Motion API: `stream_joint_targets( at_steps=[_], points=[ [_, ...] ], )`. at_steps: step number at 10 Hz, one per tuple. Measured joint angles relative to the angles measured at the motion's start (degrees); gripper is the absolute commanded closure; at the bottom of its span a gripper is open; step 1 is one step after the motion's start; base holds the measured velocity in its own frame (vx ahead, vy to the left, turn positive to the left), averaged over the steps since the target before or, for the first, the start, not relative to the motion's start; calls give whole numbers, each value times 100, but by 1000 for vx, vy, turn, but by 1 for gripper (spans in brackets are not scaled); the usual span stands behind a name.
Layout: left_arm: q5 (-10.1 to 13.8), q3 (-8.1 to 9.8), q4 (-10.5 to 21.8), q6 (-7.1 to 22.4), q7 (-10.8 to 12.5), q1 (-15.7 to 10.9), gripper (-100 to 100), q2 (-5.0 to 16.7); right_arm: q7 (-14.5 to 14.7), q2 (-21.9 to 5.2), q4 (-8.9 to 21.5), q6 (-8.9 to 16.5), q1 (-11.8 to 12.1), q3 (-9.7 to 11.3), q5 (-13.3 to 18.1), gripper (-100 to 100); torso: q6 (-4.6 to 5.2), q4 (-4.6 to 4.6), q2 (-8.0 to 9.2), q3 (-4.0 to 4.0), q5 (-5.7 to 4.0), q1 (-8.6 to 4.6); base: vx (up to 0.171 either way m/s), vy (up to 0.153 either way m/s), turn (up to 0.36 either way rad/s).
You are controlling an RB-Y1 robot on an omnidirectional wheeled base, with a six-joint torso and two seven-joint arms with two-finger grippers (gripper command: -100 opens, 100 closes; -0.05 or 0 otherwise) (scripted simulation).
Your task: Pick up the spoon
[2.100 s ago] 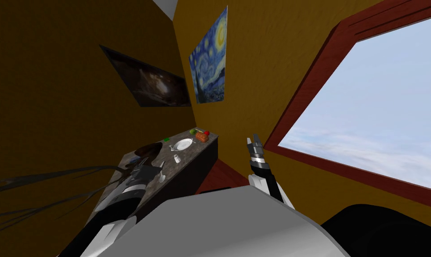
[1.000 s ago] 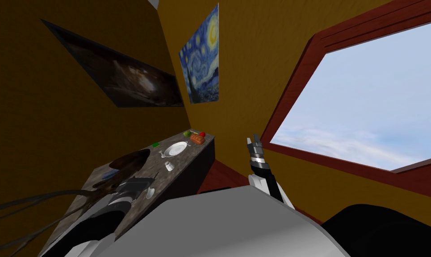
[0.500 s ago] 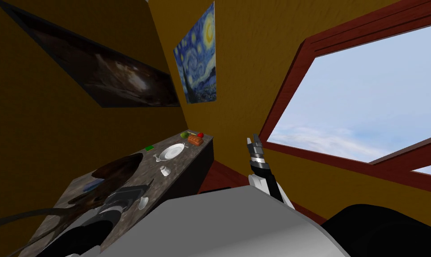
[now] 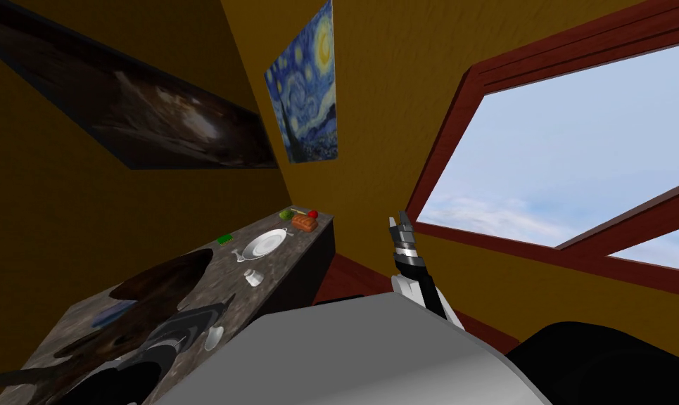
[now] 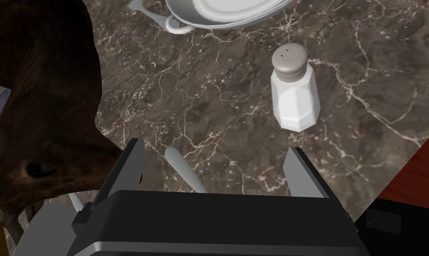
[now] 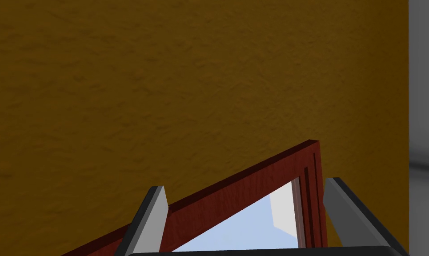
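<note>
A marbled surface (image 4: pixel 288 256) runs along the left wall. From far to near it carries a red fruit (image 4: pixel 312 213), a white plate (image 4: pixel 264 245), a shaker (image 4: pixel 253 278) and a spoon (image 4: pixel 213 337), which lies beside the left arm (image 4: pixel 155 351). The right gripper (image 4: pixel 400 223) is raised near the window (image 4: pixel 542 176).

We hold our left arm (image 4: pixel 155 351), dark grey at the wrist, low at about 8 o'clock of the head view, reaching toward 1 o'clock. Its left claw (image 5: pixel 218 171), two thin light grey blade fingers (image 5: pixel 135 162) on a dark box, points steeply down with the fingers spread wide and nothing pressed between them. Our right arm (image 4: pixel 409 261), white with a dark banded wrist, stands up near the middle and leans slightly toward 11 o'clock. The right claw (image 4: pixel 399 223) at its tip also has its fingers (image 6: pixel 155 213) apart.
</note>
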Motion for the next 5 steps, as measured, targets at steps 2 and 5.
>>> stream_joint_targets(
  at_steps=[2,5],
  points=[
    [102,116,-78,339,293,131,-100,-37,0,0,0,0,0,0,0,0,-1,0,-1,-1,0,0,26,22,-74],
    [288,310,-151,815,736,328,-100,-95,0,0,0,0,0,0,0,0,0,0,-2,-1,-1,-1,25,22,-78]
  ],
)
